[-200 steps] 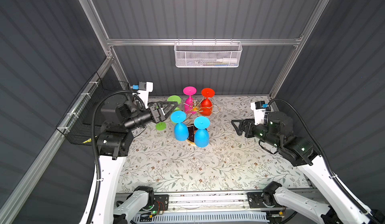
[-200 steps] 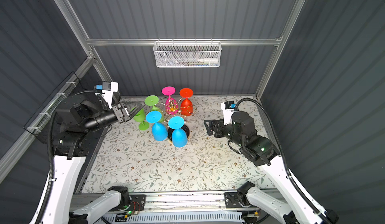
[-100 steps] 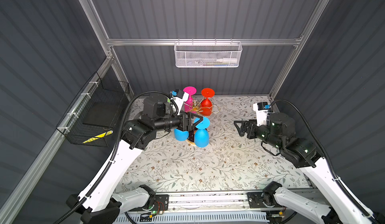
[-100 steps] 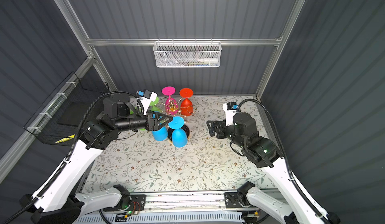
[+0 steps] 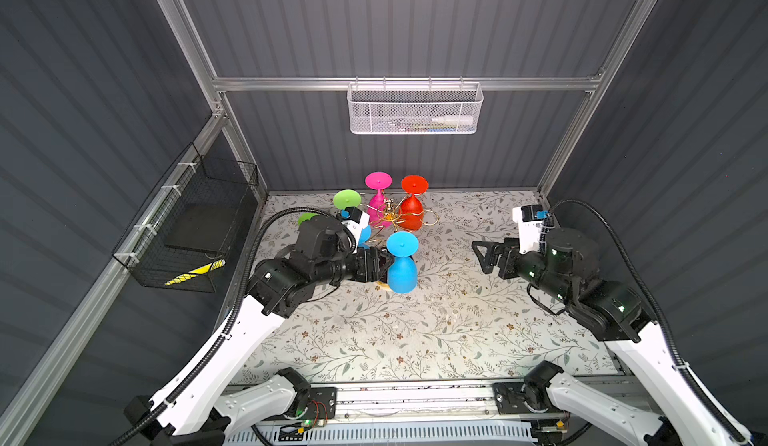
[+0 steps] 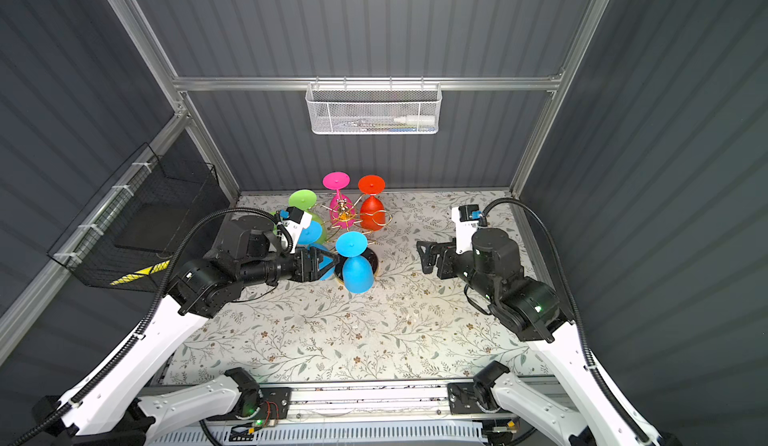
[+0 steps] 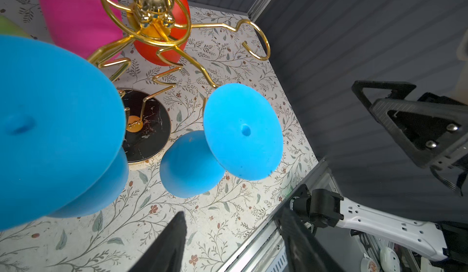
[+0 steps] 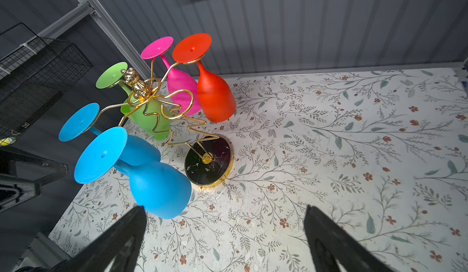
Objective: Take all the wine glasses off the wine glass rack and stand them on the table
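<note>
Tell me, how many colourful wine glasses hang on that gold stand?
5, all upside down on the rack: pink glass and red glass at the back, green glass at the left, front blue glass nearest us, second blue glass beside it. None seems hidden.

In both top views the left arm [image 6: 249, 269] covers most of one blue glass [image 6: 309, 232] and the bowl of the green glass [image 6: 302, 201]. The other blue glass [image 6: 355, 271] hides most of the rack base [image 6: 372, 262]. The things in the white basket [image 6: 374, 111] are too small to tell.
</note>
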